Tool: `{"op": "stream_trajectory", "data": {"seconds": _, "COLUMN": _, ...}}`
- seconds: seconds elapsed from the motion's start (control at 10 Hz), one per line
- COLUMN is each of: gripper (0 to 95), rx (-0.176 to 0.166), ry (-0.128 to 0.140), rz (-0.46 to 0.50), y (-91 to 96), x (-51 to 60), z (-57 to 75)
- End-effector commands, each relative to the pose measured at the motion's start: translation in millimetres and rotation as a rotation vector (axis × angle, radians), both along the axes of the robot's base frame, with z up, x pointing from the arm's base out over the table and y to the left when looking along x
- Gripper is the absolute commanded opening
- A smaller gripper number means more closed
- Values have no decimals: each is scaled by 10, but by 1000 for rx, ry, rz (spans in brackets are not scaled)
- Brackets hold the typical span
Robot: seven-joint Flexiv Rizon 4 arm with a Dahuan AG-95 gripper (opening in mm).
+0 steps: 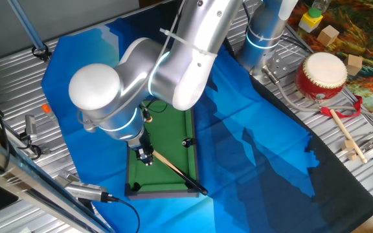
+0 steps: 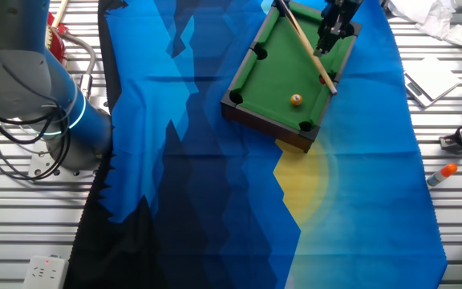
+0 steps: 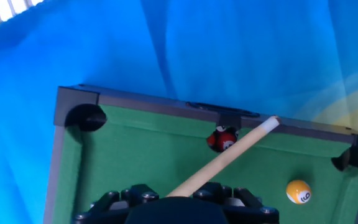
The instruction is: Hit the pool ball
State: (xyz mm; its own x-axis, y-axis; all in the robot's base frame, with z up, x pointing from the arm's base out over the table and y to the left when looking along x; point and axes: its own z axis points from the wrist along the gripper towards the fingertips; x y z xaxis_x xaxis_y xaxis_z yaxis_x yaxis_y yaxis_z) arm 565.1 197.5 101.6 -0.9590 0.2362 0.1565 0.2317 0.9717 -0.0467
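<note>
The pool ball [image 3: 299,191] is a small glossy orange ball with a pale spot. It lies on the green felt of the toy pool table [image 3: 135,149] near a corner pocket, and also shows in the other fixed view [image 2: 296,99]. My gripper [image 3: 179,198] is open above a wooden cue stick [image 3: 229,155] low over the table. The cue's pale tip [image 3: 270,124] rests at the far rail by the side pocket, beside a tiny red ball [image 3: 221,139]. The orange ball lies to the right of the cue, apart from it. My gripper [image 2: 327,36] hangs over the table's far end.
The toy table [image 1: 167,184] stands on a blue cloth [image 2: 191,144]. A red drum [image 1: 321,74], a drumstick [image 1: 345,133] and wooden blocks [image 1: 329,35] lie at one side. An orange-capped marker [image 2: 441,172] lies on the metal surface. The arm's base [image 2: 62,120] stands beside the cloth.
</note>
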Motion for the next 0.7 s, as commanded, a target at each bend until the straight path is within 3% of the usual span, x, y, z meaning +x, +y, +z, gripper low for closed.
{"op": "stream_trajectory", "data": {"seconds": 0.1, "gripper": 380, "rx": 3, "ry": 2, "rz": 10, "y": -16, "x": -8, "z": -19}}
{"op": "stream_trajectory", "data": {"seconds": 0.4, "gripper": 380, "rx": 3, "ry": -4, "rz": 23, "y": -38, "x": 16, "z": -125}}
{"op": "stream_trajectory", "data": {"seconds": 0.7, "gripper": 380, "rx": 1, "ry": 2, "rz": 27, "y": -47, "x": 15, "z": -150}}
